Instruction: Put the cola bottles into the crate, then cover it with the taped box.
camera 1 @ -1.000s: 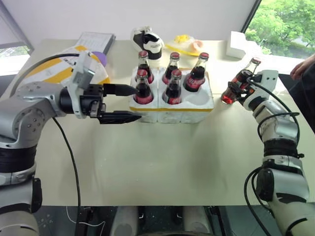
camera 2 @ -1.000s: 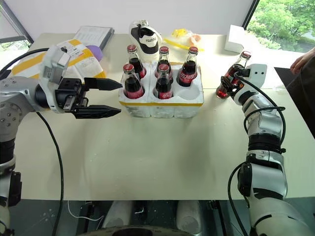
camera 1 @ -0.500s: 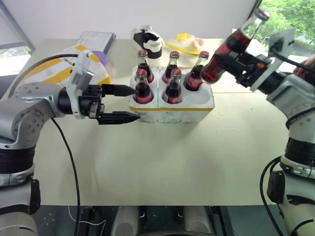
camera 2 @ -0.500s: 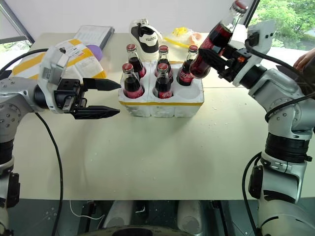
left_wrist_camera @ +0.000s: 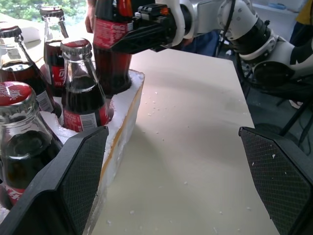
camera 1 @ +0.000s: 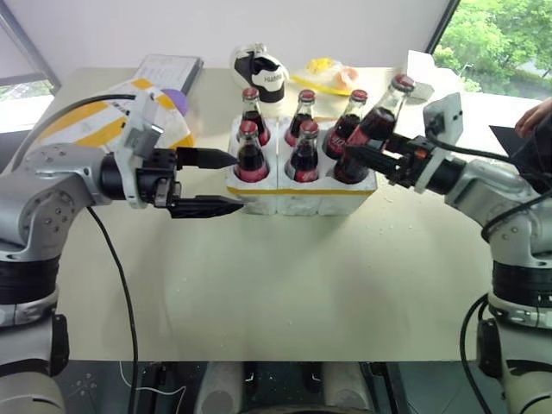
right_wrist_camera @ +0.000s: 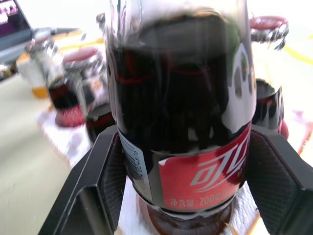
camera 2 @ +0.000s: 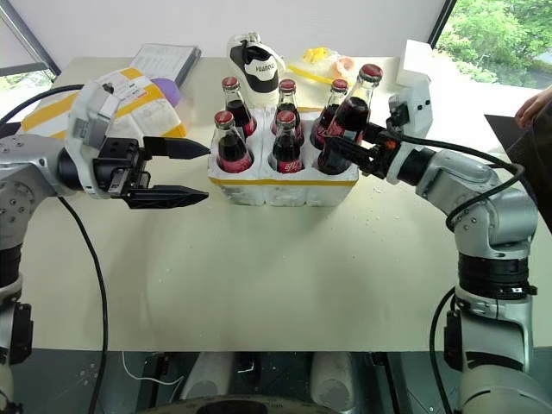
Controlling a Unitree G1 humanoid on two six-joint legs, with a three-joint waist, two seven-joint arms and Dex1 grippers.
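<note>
The crate, a white foam block with a yellow tape band, stands mid-table with several cola bottles upright in its wells. My right gripper is shut on one more cola bottle, which leans to the right with its base at the front right well. In the right wrist view that bottle sits between the pads. My left gripper hangs open just left of the crate, holding nothing. Behind my left arm lies the taped box, partly hidden.
A black-and-white shoe, a yellow item in a clear bag and a white foam piece lie behind the crate. A flat booklet is at the back left. A person's hand shows at the right edge.
My right gripper lifted the bottle from the table at the right, swung it left over the crate and lowered it to the front right well. The left gripper stayed still.
</note>
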